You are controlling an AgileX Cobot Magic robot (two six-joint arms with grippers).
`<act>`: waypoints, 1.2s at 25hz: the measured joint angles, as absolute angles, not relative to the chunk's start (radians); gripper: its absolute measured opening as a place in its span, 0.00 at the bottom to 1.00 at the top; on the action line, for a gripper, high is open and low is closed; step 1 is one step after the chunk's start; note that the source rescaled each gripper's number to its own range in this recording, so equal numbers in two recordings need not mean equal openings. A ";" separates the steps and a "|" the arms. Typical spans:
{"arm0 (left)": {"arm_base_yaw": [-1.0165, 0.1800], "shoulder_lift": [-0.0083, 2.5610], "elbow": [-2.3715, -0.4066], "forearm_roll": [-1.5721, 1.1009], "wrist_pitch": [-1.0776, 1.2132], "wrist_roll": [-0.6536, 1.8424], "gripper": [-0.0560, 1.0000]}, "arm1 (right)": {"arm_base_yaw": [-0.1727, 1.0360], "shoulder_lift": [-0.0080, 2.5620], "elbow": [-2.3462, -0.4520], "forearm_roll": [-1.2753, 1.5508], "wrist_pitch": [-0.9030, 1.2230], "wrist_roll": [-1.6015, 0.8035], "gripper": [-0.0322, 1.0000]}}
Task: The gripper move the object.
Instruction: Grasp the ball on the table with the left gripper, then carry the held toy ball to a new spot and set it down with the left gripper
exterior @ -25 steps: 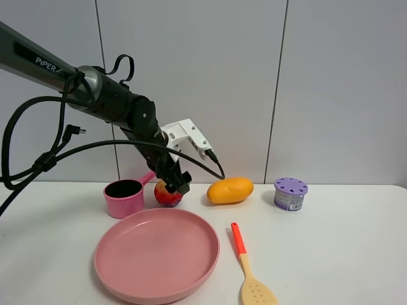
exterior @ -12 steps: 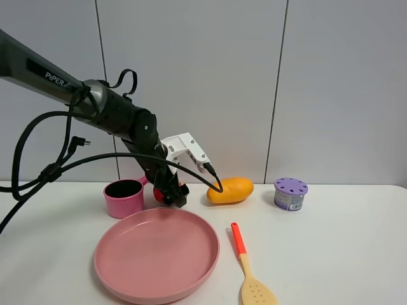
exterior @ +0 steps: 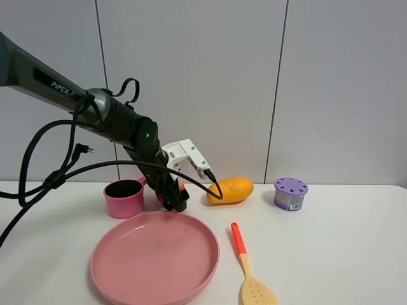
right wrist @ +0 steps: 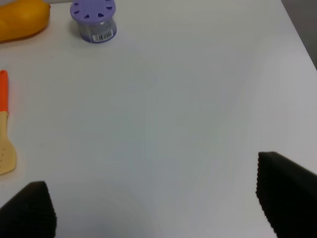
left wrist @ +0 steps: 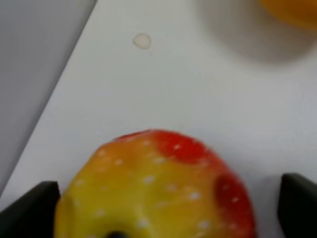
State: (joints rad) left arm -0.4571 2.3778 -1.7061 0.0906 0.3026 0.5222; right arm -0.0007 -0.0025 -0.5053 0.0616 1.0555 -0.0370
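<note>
The bumpy toy fruit (left wrist: pixel 153 188), yellow on top with red sides, fills the lower part of the left wrist view on the white table. My left gripper (left wrist: pixel 166 208) is open with one black fingertip (left wrist: pixel 29 208) on each side of the fruit, the jaws low around it. In the exterior view the left gripper (exterior: pixel 173 198) is down at the table between the pink cup and the mango, and it hides nearly all of the fruit. My right gripper (right wrist: pixel 158 203) is open and empty above bare table; it does not show in the exterior view.
A pink cup (exterior: pixel 124 197) stands left of the gripper. A large pink plate (exterior: pixel 154 257) lies in front. An orange mango (exterior: pixel 230 189), a purple-lidded can (exterior: pixel 290 193) and an orange-handled spatula (exterior: pixel 249 267) lie to the right. The wall is close behind.
My left arm has come down and my gripper has sunk over the fruit, which showed in front of it before and is now almost hidden. The plate has slid slightly left.
</note>
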 joint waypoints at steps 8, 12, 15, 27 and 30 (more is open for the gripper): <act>-0.461 2.360 -1.705 0.091 0.319 0.523 0.07 | -0.001 -0.003 -0.505 0.062 1.055 -0.037 1.00; -0.485 2.265 -1.704 0.091 0.358 0.515 0.07 | -0.001 -0.003 -0.505 0.062 1.055 -0.037 1.00; -0.517 2.148 -1.704 0.091 0.458 0.501 0.07 | -0.001 -0.003 -0.505 0.062 1.055 -0.037 1.00; -0.601 1.881 -1.705 0.009 1.031 0.388 0.07 | -0.001 -0.003 -0.505 0.062 1.055 -0.037 1.00; -0.601 1.878 -1.699 0.000 1.113 0.341 0.07 | -0.001 -0.003 -0.505 0.062 1.055 -0.037 1.00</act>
